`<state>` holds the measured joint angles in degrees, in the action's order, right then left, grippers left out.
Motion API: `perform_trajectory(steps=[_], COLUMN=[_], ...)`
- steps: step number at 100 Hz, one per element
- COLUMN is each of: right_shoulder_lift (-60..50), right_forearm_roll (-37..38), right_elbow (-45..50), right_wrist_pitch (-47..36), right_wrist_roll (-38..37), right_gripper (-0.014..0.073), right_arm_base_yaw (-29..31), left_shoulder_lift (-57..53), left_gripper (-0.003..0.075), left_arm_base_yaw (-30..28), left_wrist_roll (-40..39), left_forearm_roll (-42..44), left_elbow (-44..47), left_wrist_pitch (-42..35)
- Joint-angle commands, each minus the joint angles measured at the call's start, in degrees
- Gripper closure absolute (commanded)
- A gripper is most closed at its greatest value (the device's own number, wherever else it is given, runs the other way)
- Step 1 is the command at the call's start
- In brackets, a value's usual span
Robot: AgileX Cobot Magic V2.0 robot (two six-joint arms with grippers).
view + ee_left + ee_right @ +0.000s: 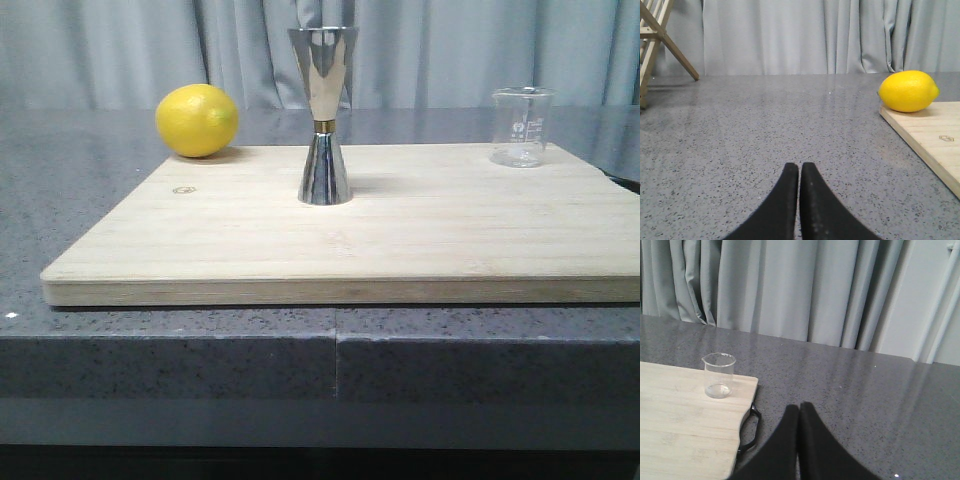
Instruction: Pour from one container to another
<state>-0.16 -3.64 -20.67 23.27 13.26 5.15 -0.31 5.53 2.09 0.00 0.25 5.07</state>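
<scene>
The clear glass beaker [521,126] with white markings stands upright at the far right corner of the wooden board [250,240]. In the right wrist view the beaker [719,375] sits near the board's corner. The steel hourglass jigger [324,116] with its gold band stands upright mid-board, near the back. Neither gripper shows in the front view. My left gripper [800,166] is shut and empty over the grey counter, left of the board. My right gripper [799,407] is shut and empty over the counter, right of the board and short of the beaker.
A yellow lemon [197,120] rests at the board's far left corner, and the lemon [908,90] also shows in the left wrist view. A black handle [751,429] sticks out from the board's right edge. A wooden stand [657,35] is at the far left. Grey curtains hang behind.
</scene>
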Motion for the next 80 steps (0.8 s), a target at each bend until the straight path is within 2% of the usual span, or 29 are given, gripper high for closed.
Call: perform_trajectory(steps=[1,23,38,63,80], right_shoulder_lift=[0.5,0.4,-1.5,-1.5,-1.5], right_forearm_roll=[0.0,0.0,-0.5,0.4,3.0], right_elbow=[-1.4,-1.1,3.3,16.5,21.8], right_wrist_pitch=[-4.3,-4.5,-5.0,-16.5,-20.9], right_wrist_roll=[0.3,0.3,-1.6,-14.0,-14.5], right_gripper=[0.0660,0.0660,0.0660,0.0660,0.0660], right_arm_base_yaw=[-0.2,-0.2,-0.2,-0.3,-1.8], left_shoulder_lift=[-1.3,-1.3,-1.3,-1.3,-1.3], left_gripper=[0.0741,0.0741,0.0741,0.0741,0.0741], left_arm_base_yaw=[0.3,0.3,0.3,0.3,0.3], left_wrist_roll=[0.2,0.2,0.2,0.2,0.2], left_forearm_roll=[-0.7,-0.7,-0.7,-0.7,-0.7], left_elbow=[1.2,1.2,1.2,1.2,1.2], left_wrist_pitch=[-4.7,-4.7,-4.7,-4.7,-4.7])
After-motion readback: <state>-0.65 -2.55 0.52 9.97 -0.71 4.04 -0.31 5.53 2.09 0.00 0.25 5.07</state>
